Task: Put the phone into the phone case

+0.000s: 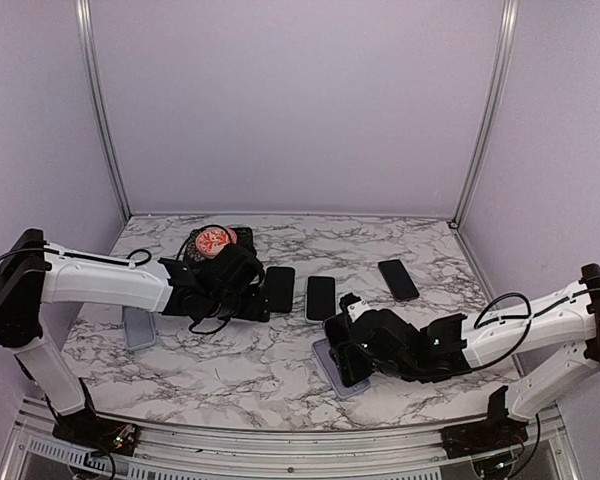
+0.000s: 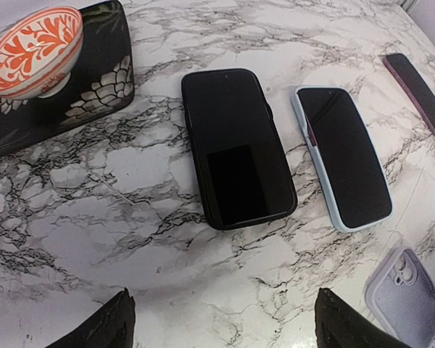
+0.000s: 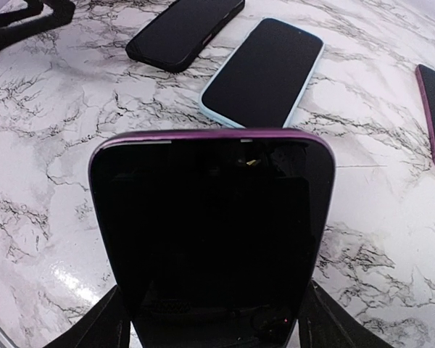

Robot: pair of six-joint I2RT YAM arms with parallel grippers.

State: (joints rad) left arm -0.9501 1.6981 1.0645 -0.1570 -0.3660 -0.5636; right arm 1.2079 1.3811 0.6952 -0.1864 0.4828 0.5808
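Right fingers (image 3: 105,326) pinch the purple-edged phone (image 3: 210,232) by its sides, holding it tilted over the lavender case (image 2: 409,301), which lies on the marble bench (image 1: 230,370) in front of the right arm. Whether phone and case touch cannot be told. Left fingers (image 2: 105,326) are spread wide with nothing between them, near a black phone (image 2: 235,145). Just beside that lies a phone in a pale-blue case (image 2: 344,156). A further dark phone (image 2: 417,90) lies apart. A red-patterned bowl (image 2: 32,51) stands on a black tray (image 2: 94,87).
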